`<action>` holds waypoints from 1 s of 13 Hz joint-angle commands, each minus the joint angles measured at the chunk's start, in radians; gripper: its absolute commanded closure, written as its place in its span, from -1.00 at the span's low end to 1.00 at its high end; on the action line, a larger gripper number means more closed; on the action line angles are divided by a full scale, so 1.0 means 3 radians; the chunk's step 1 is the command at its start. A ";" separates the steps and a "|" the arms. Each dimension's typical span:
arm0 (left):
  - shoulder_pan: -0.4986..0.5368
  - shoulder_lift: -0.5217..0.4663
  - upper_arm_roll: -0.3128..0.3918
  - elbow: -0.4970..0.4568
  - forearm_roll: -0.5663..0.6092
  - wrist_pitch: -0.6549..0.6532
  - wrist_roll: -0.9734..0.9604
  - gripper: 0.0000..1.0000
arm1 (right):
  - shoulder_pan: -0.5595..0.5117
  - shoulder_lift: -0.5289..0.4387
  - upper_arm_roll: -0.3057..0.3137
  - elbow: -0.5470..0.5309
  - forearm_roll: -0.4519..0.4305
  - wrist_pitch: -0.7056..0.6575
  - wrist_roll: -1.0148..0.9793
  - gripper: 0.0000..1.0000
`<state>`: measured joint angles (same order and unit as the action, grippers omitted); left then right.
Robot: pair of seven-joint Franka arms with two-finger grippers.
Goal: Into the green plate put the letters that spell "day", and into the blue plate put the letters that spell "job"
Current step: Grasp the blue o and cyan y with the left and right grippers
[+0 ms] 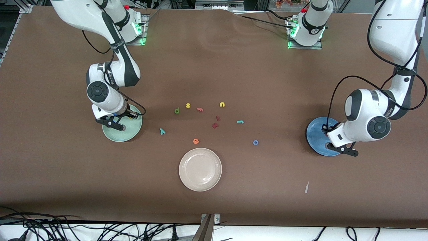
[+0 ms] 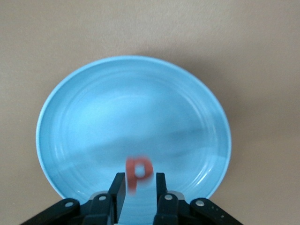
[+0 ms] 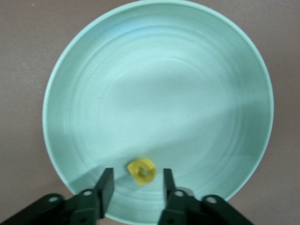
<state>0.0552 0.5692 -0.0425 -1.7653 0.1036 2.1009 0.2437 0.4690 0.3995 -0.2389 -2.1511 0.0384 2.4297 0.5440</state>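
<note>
My left gripper hangs over the blue plate, open. The salmon-red p is a blur just off its fingertips, loose between them. Over the green plate, my right gripper is open. The yellow a lies on that plate between the fingers, touching neither. On the table's middle lie the dark green d, teal y, teal j and blue o.
A beige-white plate sits nearer the front camera than the letters. Among them lie a yellow s, yellow u, orange e, a salmon piece and dark red pieces. A white scrap lies near the blue plate.
</note>
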 commanded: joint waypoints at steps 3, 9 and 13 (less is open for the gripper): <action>-0.0051 -0.0108 -0.0068 0.0182 -0.0129 -0.0141 -0.0106 -1.00 | 0.0027 -0.0079 0.0065 0.0256 0.0097 -0.0284 -0.0085 -0.98; -0.0669 0.0147 -0.0078 0.0607 -0.0376 -0.0182 -0.1449 -1.00 | 0.0037 0.0125 0.0443 0.0655 0.0097 -0.0276 -0.0626 -0.98; -0.1063 0.0556 -0.0078 0.1056 -0.0381 -0.0177 -0.2320 -1.00 | 0.0058 0.0452 0.0525 0.1069 0.0087 -0.0199 -0.1014 -0.96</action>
<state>-0.2296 0.6602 -0.0791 -1.5623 0.0076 2.0683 -0.3766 0.4882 0.4664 -0.0937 -1.9266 0.0481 2.3743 0.3229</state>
